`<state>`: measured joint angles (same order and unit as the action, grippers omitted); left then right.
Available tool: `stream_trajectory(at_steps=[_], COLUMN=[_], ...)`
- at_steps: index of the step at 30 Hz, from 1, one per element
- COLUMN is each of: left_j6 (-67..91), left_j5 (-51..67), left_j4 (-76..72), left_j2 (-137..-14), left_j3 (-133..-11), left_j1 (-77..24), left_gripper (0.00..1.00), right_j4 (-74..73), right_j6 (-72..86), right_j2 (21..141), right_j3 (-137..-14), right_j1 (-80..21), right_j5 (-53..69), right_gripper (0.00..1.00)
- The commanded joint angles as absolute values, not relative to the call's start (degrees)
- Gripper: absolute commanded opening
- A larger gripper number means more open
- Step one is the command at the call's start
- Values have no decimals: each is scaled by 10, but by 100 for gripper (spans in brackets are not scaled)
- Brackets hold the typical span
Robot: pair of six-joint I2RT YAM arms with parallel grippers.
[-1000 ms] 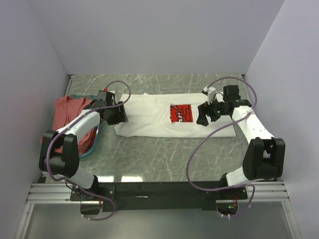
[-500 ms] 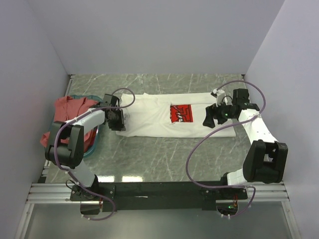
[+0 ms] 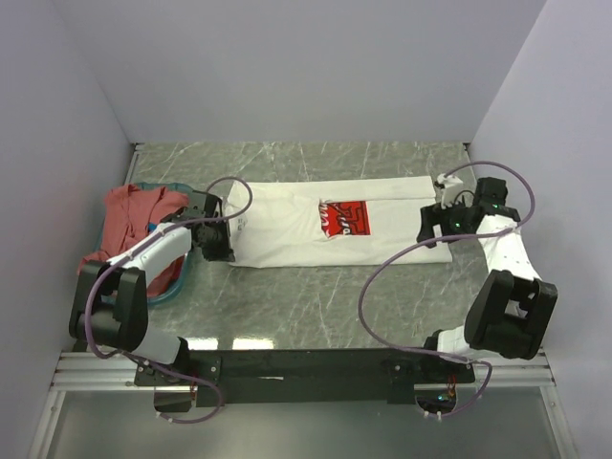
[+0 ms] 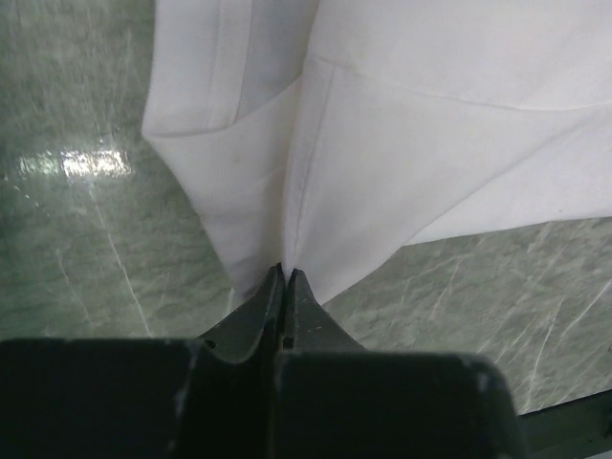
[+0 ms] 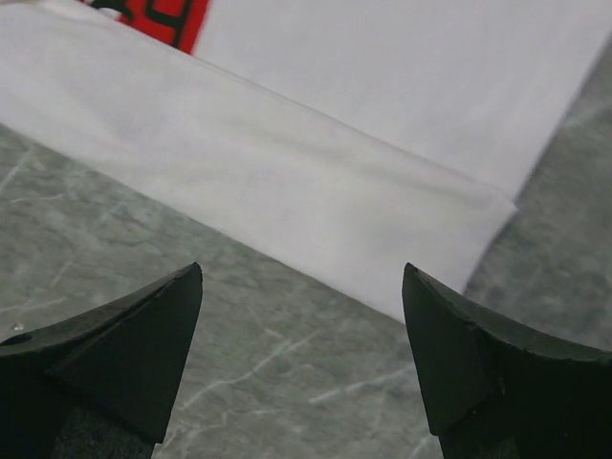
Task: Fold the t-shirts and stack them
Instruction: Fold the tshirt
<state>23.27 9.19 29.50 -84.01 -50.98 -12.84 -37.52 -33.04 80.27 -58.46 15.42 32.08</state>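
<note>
Between the tips of the left end effector [image 4: 285,275], which has just closed from wide apart, a pinch of cloth at the near left corner of the white t-shirt [image 4: 402,124] is now clamped. The rest of the shirt lies flat on the bench [image 4: 76,249] ahead of it. Far across from it, the right end effector [image 5: 301,287] has swung out to the shirt's other end and hangs with jaws wide apart just above that near corner, gripping nothing. So one corner is secured, the second probably has to be taken before any fold, and the salmon-red t-shirt [image 3: 129,212] lies unfolded behind the left end effector.

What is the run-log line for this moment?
left gripper: shut on edge of white tee | right gripper: open, near its other end | white tee: spread on table, print up | red tee: heaped on basket
</note>
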Motion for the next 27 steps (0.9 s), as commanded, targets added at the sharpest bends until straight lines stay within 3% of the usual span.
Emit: stream_trajectory(at_steps=[1,13,19,22,23,27], left_j6=[244,253,244,245,246,243], left_j5=[91,59,41,41,41,54], left_j4=[310,274,277,276,276,271], left_j2=[-842,-852,-850,-839,-835,-788], left_j3=[-494,-482,-481,-483,-485,-492], left_j1=[-129,-110,-98,-98,-98,-98], left_gripper=[1,1,8,24,36,53], right_j4=[-378,-405,-401,-408,-417,-430], right_j6=[-354,-396,-377,-374,-379,-416], right_j2=[819,927,985,1012,1019,991], right_j3=[-599,-638,-676,-693,-699,-693], right_j1=[192,263,272,272,271,267], right_j5=[301,288,280,286,290,321], right_gripper=[91,91,91,91,91,91])
